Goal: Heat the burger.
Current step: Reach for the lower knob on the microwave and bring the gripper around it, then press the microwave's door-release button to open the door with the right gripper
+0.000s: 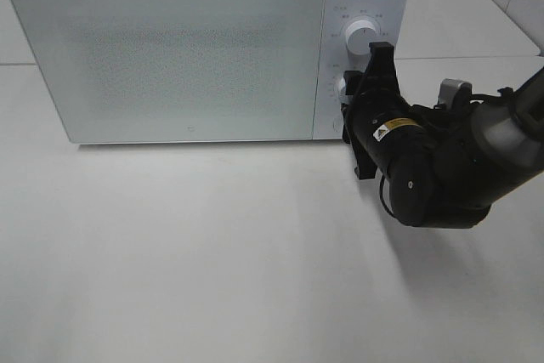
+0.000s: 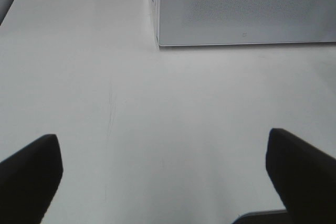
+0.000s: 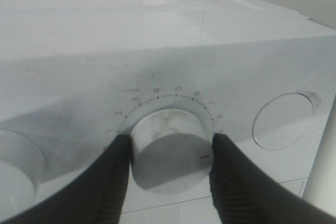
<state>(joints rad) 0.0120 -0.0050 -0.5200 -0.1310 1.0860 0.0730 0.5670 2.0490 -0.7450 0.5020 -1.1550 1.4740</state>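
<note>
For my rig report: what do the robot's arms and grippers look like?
The right arm is black with rounded joints, a yellow sticker, a grey section and black cables. The right gripper has black ribbed fingers; the left gripper looks plain black.

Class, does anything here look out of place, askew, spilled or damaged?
Nothing stands out. The microwave sits square, door shut; the right gripper clamps its numbered dial; the left gripper hangs open above the table.
</note>
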